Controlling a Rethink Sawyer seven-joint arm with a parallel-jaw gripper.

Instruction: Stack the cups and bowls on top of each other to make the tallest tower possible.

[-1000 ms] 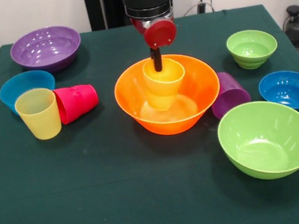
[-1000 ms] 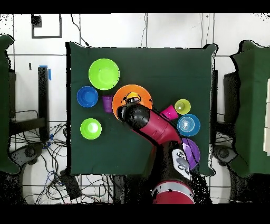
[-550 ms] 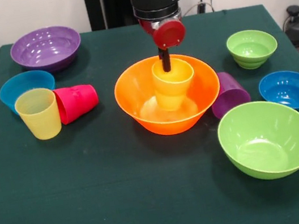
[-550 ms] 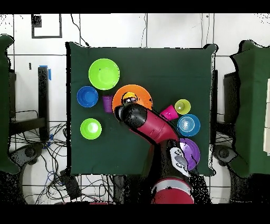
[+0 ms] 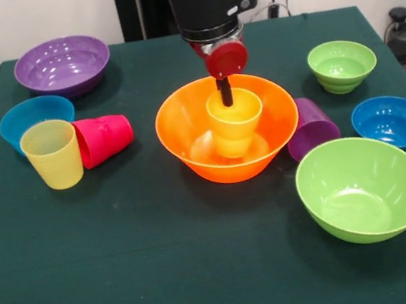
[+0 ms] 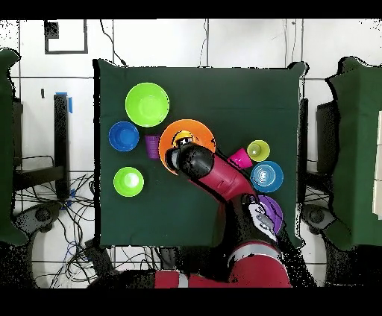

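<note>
— Desk (image 5: 132, 289), near to far: what do you see?
— Large lime bowl (image 5: 362, 188) nearest you; behind it the yellow-orange cup (image 5: 235, 121) stands upright in the orange bowl (image 5: 185, 139).
— And your tool (image 5: 225, 92)?
— Reaches into that cup; grip: cannot tell.

table: dark green cloth-covered top (image 5: 130, 273)
centre: large orange bowl (image 5: 185, 135)
4 o'clock: large lime green bowl (image 5: 362, 188)
3 o'clock: purple cup (image 5: 312, 127) on its side, blue bowl (image 5: 392, 121)
2 o'clock: small lime green bowl (image 5: 342, 64)
9 o'clock: pale yellow cup (image 5: 52, 154) upright, red-pink cup (image 5: 104, 139) on its side, second blue bowl (image 5: 33, 116)
11 o'clock: large purple bowl (image 5: 62, 65)
</note>
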